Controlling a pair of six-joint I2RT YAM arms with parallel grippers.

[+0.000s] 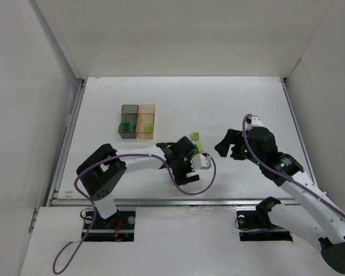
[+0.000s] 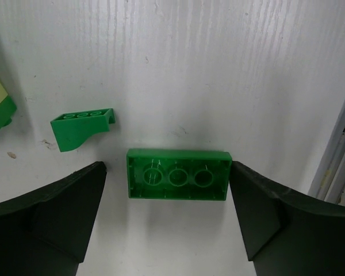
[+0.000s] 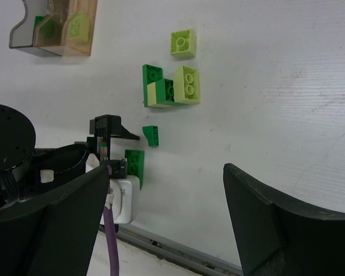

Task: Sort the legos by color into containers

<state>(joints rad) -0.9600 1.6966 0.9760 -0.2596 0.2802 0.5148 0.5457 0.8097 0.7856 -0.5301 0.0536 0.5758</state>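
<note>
A dark green lego (image 2: pixel 178 175) lies studs-down on the white table between the fingers of my left gripper (image 2: pixel 168 190). That gripper is open: the right finger is at the brick's end and the left finger stands apart from it. A small dark green arched lego (image 2: pixel 80 127) lies just beyond. More legos, pale yellow-green (image 3: pixel 186 84) and dark green (image 3: pixel 152 77), are clustered farther on. The joined containers sit at the far left: the grey one (image 1: pixel 128 112) holds a dark green lego, the amber one (image 1: pixel 146 112) a pale one. My right gripper (image 3: pixel 167 213) hovers open and holds nothing.
A metal rail (image 1: pixel 178 201) runs along the table's near edge, close behind the left wrist. A purple cable (image 1: pixel 201 184) loops off the left arm. White walls enclose the table on the left, the right and at the back.
</note>
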